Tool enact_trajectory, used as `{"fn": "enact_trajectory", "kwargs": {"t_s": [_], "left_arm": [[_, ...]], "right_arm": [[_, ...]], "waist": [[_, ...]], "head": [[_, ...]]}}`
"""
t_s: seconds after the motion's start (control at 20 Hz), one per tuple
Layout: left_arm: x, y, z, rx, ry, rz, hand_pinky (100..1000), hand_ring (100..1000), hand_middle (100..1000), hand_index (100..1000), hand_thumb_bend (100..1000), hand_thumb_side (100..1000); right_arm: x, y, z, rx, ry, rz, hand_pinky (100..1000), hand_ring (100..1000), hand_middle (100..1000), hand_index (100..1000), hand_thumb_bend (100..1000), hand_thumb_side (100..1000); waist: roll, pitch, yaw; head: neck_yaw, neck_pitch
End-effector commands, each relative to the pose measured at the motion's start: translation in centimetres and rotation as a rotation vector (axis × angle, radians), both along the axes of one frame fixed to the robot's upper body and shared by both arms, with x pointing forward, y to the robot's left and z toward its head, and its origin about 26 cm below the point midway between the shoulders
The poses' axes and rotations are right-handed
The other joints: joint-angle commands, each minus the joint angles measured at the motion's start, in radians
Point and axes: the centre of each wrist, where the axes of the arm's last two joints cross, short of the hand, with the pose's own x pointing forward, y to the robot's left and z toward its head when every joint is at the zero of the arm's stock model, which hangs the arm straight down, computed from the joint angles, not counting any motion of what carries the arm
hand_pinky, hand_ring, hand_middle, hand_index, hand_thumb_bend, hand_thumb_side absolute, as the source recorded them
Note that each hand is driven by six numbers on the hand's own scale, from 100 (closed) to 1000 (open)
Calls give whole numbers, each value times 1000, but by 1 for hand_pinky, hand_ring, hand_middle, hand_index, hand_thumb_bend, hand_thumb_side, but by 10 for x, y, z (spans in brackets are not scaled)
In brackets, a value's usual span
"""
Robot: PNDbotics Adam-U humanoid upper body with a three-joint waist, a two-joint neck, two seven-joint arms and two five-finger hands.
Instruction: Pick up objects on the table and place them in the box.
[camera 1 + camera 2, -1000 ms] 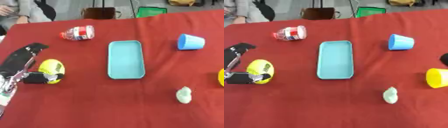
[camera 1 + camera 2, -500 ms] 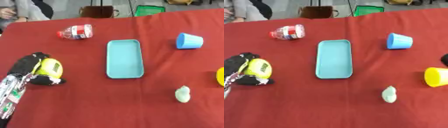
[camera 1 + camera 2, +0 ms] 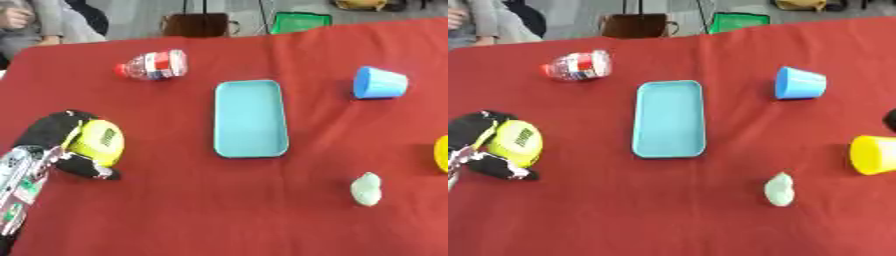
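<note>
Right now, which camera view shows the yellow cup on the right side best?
The right eye view: the yellow cup lies on its side there, nearly whole, on the red table. The left eye view shows only a yellow sliver at its right edge.

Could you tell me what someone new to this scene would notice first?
Most striking is the black left hand curled round a round yellow object at the left edge of the red tablecloth. Next comes the empty light-blue rectangular tray in the middle, with a blue plastic cup lying on its side to the right.
</note>
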Motion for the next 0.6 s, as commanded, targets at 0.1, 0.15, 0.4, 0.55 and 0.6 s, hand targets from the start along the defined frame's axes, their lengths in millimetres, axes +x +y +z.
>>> {"fn": "enact_trajectory", "kwargs": {"t_s": [0.1,0.15,0.4,0.55,0.6], "left_arm": [[6,-15,33,-128,-155,-103,100,376,582,689,505,298],[8,-18,44,-144,-194,-131,100,376,582,689,505,298],[30,-40,108,-232,-369,-303,100,363,584,689,452,292],[52,-52,130,-273,-376,-406,100,366,588,693,437,306],[57,-54,133,-282,-369,-426,100,366,588,693,437,306]], "right_arm": [[-1,-2,7,-2,-24,1,642,687,723,922,765,534],[-1,-2,7,-2,-24,2,642,687,723,922,765,534],[0,-1,5,-3,-17,13,643,688,723,922,765,535],[0,1,4,-4,-12,22,643,688,723,922,765,534],[0,1,4,-5,-11,24,643,688,723,922,765,534]], "waist": [[-7,-11,-4],[-7,-12,-5],[-8,-21,-15],[-8,-26,-27],[-8,-27,-29]], "head": [[0,6],[2,6],[6,6],[10,6],[10,6]]}}
